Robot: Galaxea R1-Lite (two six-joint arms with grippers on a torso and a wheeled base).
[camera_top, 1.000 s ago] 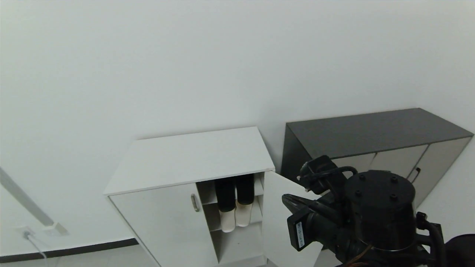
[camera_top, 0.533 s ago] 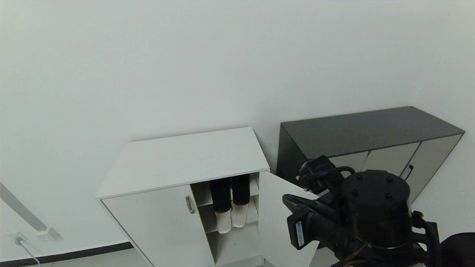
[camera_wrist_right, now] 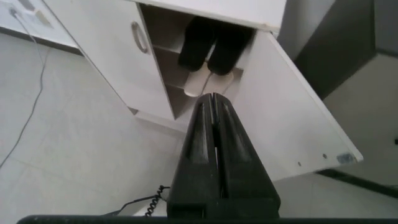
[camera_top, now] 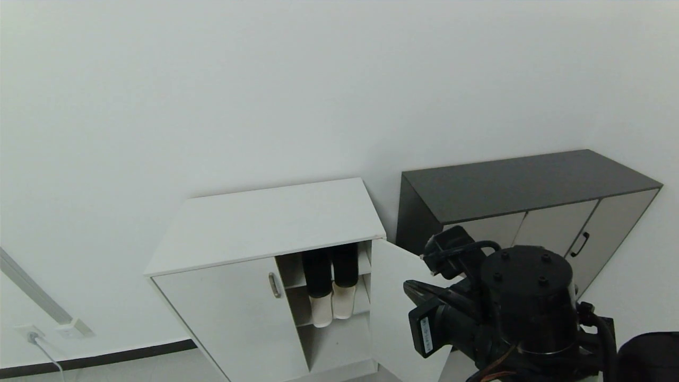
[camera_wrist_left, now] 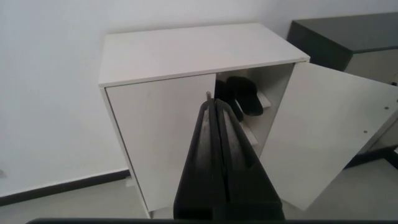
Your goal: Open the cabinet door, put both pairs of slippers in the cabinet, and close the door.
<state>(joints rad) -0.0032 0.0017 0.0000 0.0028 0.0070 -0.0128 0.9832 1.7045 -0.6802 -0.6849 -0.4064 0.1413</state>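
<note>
Has the black left gripper (camera_wrist_left: 214, 104) and black right gripper (camera_wrist_right: 213, 99) pressed together, empty, before the white two-door cabinet (camera_top: 270, 223). Has its flat white right door (camera_top: 395, 307) swung open, black slippers (camera_top: 331, 265) shelved inside above cream slippers (camera_top: 332, 307). Seems to lack only the closing.

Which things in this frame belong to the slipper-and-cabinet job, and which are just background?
Job:
white cabinet
open right door
black slippers and pale slippers on the shelves inside
left hand and right hand, both shut and empty

Background:
dark cabinet beside the white one
wall socket with its cable
wall trunking
</note>
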